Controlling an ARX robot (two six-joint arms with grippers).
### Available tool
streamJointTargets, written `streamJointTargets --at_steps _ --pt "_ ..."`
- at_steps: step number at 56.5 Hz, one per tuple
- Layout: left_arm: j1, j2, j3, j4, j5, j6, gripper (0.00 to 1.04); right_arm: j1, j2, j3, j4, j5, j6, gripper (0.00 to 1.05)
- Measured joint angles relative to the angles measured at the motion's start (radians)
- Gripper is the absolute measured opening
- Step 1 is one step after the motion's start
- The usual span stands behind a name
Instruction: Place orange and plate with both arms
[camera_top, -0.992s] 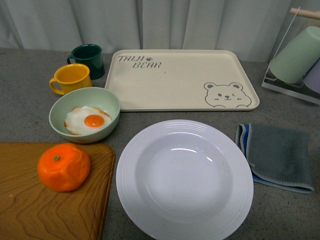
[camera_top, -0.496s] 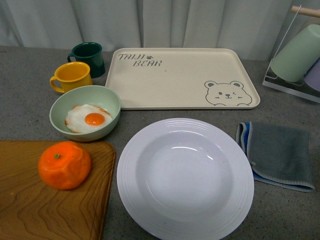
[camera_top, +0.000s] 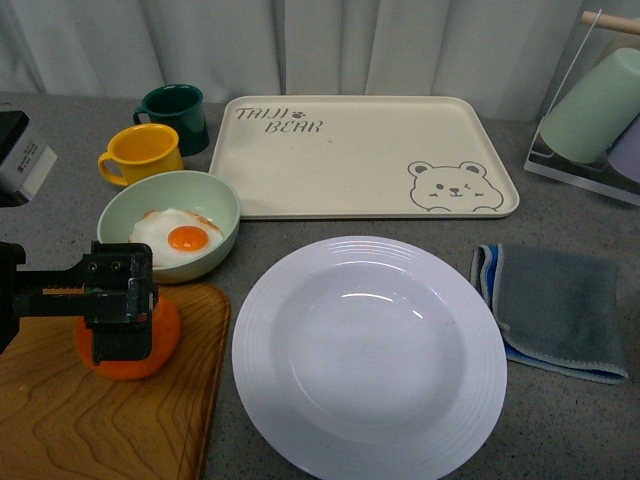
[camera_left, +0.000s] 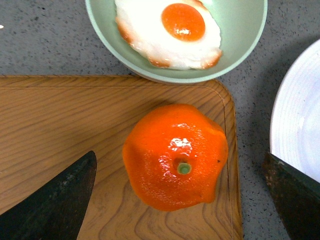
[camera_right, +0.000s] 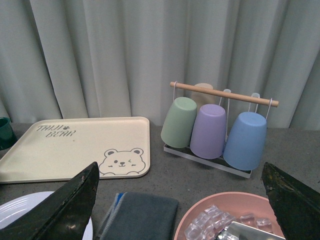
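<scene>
The orange (camera_top: 164, 338) sits on a wooden board (camera_top: 100, 425) at the front left, its green stem dot facing up (camera_left: 184, 168). My left gripper (camera_top: 120, 322) hovers over it, open, with one finger on each side of the orange (camera_left: 175, 155) and not touching it. The large white plate (camera_top: 255, 345) lies empty on the grey table just right of the board. My right gripper (camera_right: 180, 167) is open and holds nothing; it is off to the right, back from the grey cloth (camera_right: 140, 215), with an edge of the plate (camera_right: 20, 202) in its view.
A pale green bowl (camera_top: 215, 195) with a fried egg stands behind the board, with a yellow mug (camera_top: 145, 155) and a dark green mug (camera_top: 175, 110) further back. Also present: beige bear tray (camera_top: 360, 155), grey cloth (camera_top: 560, 310), cup rack (camera_right: 215, 125), pink bowl of ice cubes (camera_right: 235, 220).
My left gripper has come into the front view from the left and now stands over the orange. The orange and the plate have stayed where they were.
</scene>
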Motion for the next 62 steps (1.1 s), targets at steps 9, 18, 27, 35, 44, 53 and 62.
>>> streamJointTargets --at_steps 9,18,27,35,44,53,62 --pt "0.006 0.098 0.031 -0.004 0.035 -0.021 0.98 0.0 0.0 0.0 0.0 0.0 0.0 0.95" --pt "0.029 0.159 0.051 0.007 0.023 -0.023 0.98 0.0 0.0 0.0 0.0 0.0 0.0 0.95" --pt "0.034 0.163 0.06 0.008 0.018 -0.036 0.77 0.0 0.0 0.0 0.0 0.0 0.0 0.95" --pt "-0.003 0.112 0.06 -0.031 0.015 -0.053 0.59 0.0 0.0 0.0 0.0 0.0 0.0 0.95" --pt "-0.115 0.034 0.09 -0.066 0.003 -0.088 0.52 0.0 0.0 0.0 0.0 0.0 0.0 0.95" --pt "-0.269 0.075 0.163 -0.061 -0.034 -0.131 0.51 0.0 0.0 0.0 0.0 0.0 0.0 0.95" --pt "-0.367 0.175 0.227 -0.04 -0.055 -0.169 0.51 0.0 0.0 0.0 0.0 0.0 0.0 0.95"
